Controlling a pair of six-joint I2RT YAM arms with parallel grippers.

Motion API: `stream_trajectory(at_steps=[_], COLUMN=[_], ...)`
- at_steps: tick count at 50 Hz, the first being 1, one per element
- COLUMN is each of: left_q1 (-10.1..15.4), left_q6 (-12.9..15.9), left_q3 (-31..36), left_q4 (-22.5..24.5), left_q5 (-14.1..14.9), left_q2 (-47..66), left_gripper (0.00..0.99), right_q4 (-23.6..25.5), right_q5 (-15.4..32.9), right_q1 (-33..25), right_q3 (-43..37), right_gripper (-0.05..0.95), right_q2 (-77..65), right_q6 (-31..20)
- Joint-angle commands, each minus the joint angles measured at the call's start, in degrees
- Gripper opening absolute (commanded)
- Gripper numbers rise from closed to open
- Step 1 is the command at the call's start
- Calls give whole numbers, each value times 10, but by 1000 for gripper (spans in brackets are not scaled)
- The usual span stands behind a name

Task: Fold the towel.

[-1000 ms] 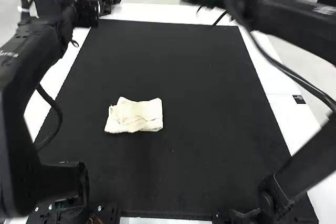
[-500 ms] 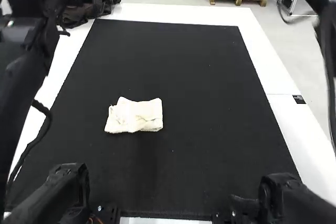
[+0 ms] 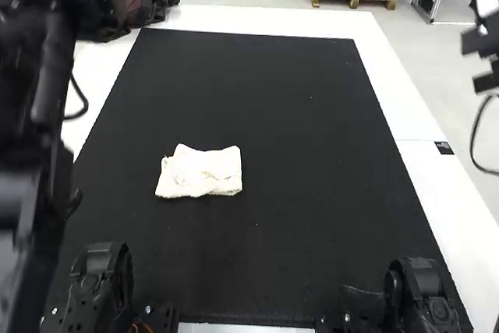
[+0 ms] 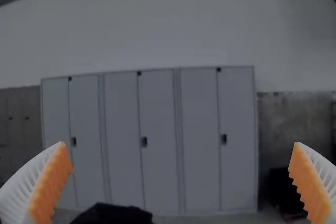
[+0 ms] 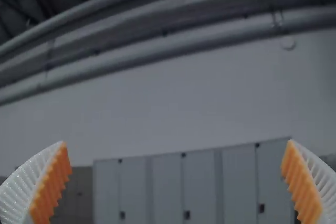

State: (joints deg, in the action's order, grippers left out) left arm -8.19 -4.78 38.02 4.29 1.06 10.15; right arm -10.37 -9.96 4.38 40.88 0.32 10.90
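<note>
Towel: I locate the towel (image 3: 199, 171) left of centre in the high view, slightly below mid-height, flat on the black mat (image 3: 257, 99). It lies as a small, roughly oblong packet. The right part is the squarer; the left part is creased, with a loose bit at its left edge. The far edge dips between two raised corners. I cannot count the layers.

Grippers: in the left wrist view, the fingers of my left gripper (image 4: 179, 144) stand wide apart, with no cloth between them. In the right wrist view, my right gripper (image 5: 176, 142) is likewise spread and holds nothing.

Handling: I judge the towel light, soft and limp, with a napped surface that should grip well against ribbed pads. Breakage is no concern. Disturbing the layers is: a pinch on the top ply alone would probably peel the packet open, and a drag would ruck it.

Grasp point: the folding looks largely done. If a correction is needed, I would take the loose left edge in a shallow pinch and lay it flat. To shift the whole packet, I would grip the right edge through all plies, fingertips low against the mat.
</note>
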Motion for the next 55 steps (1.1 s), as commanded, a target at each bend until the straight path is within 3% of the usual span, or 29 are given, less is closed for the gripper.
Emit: stream_trajectory(at_steps=[1, 5, 9, 11, 12, 16, 21, 26, 28, 32, 40, 48, 52, 55], left_q1=[0, -3, -7, -7, -7, -5, -4, -4, -4, -4, -4, -5, -6, -3], left_q6=[-5, -5, -4, -3, 3, 20, 104, 154, 158, 157, 149, 111, 95, 114], left_q3=[-25, -56, -95, -114, -131, -191, -292, -361, -381, -378, -378, -379, -379, -378], left_q4=[11, 31, 65, 77, 103, 193, 326, 401, 422, 349, 222, 121, 99, 80], left_q5=[-30, -38, -27, -4, 15, 40, 83, 95, 93, 92, 90, 94, 94, 96], left_q2=[-68, -103, -102, -103, -103, -103, -103, -103, -103, -104, -103, -104, -103, -103], left_gripper=[969, 969, 969, 969, 969, 969, 969, 969, 969, 969, 969, 969, 969, 969], right_q4=[9, 4, -43, -49, -49, -65, -113, -192, -216, -236, -105, 38, 85, 88], right_q5=[130, 169, 178, 181, 180, 182, 178, 159, 165, 180, 184, 182, 182, 182], right_q1=[-4, -3, 0, 0, -1, -1, -2, -1, -2, -2, -3, -3, -3, -3], right_q3=[-17, -44, -101, -134, -149, -206, -281, -361, -383, -408, -408, -408, -409, -409], right_gripper=[921, 921, 921, 921, 921, 921, 921, 921, 921, 921, 921, 921, 921, 921], right_q2=[-2, -1, -1, -2, -2, -2, -2, -2, -2, -2, -1, -2, -2, -2], right_q6=[-65, -116, -110, -105, -103, -107, -130, -162, -162, -160, -105, -103, -112, -112])
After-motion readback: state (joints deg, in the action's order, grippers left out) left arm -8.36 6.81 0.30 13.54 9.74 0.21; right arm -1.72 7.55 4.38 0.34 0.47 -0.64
